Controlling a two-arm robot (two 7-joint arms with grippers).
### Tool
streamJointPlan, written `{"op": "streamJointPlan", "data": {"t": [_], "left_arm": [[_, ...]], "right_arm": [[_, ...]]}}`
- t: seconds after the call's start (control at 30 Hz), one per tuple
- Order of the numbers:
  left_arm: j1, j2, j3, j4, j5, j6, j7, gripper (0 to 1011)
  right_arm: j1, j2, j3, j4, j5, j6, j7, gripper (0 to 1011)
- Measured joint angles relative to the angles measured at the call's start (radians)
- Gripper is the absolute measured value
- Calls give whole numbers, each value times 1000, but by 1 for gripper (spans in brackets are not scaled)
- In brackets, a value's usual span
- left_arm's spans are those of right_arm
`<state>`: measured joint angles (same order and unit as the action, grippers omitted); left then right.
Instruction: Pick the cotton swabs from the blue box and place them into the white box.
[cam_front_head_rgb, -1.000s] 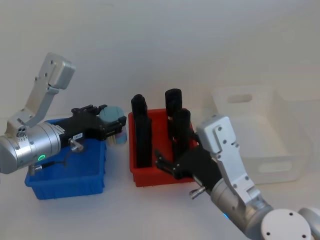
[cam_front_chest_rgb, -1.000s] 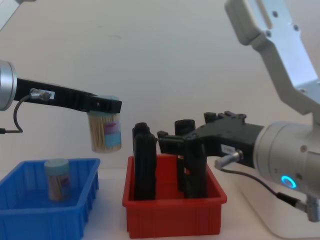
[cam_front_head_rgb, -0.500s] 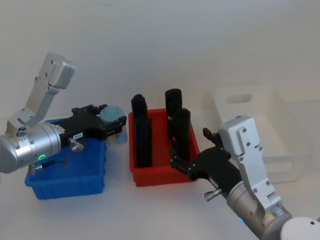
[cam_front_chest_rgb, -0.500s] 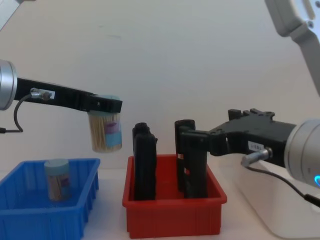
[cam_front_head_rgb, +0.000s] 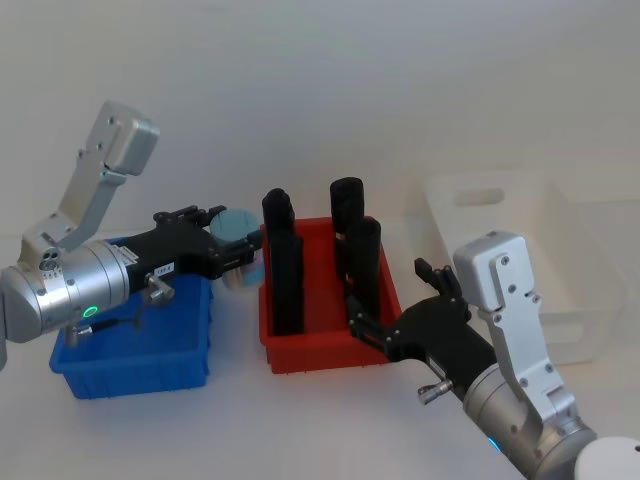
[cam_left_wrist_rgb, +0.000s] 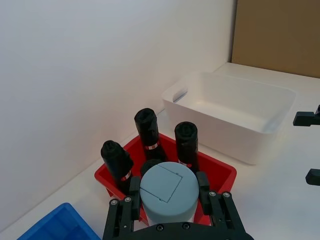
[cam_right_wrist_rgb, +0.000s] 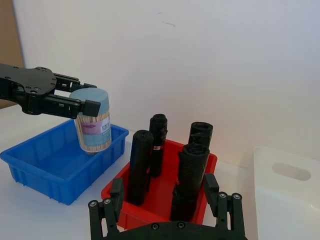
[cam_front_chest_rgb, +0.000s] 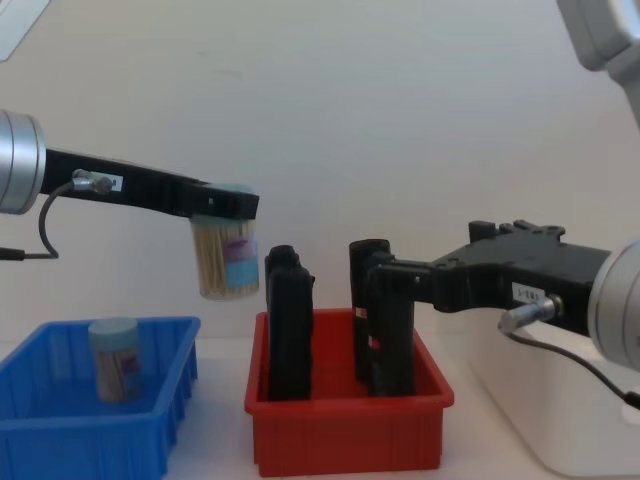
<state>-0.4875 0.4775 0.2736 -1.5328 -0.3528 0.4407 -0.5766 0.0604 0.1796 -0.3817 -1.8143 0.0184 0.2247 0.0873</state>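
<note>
LEFT ARM LIFTS SWABS: The left gripper (cam_front_chest_rgb: 226, 204) holds 1 jar of cotton swabs (cam_front_chest_rgb: 228, 262) in the air, its fingers (cam_left_wrist_rgb: 133, 187) pinching the pale blue lid from both sides. The jar hangs upright over the gap between the blue box (cam_front_chest_rgb: 60, 442) and the red bin (cam_front_chest_rgb: 345, 436), level with the tops of the 4 black upright objects (cam_right_wrist_rgb: 141, 165) standing in that bin. A 2nd jar (cam_front_chest_rgb: 113, 358) stands upright inside the blue box. The right gripper (cam_front_head_rgb: 392, 296) hovers at the red bin's right side, near the white box (cam_front_head_rgb: 565, 305), its fingers spread and holding nothing. All 3 containers sit on the table (cam_front_head_rgb: 300, 420).
</note>
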Motion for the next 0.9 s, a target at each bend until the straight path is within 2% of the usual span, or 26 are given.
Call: {"op": "streamJointPlan", "data": {"t": [0.9], "left_arm": [[-22, -16, 31, -12, 2, -16, -86, 669]], "right_arm": [[6, -12, 0, 7, 7, 2, 41, 1002]]}}
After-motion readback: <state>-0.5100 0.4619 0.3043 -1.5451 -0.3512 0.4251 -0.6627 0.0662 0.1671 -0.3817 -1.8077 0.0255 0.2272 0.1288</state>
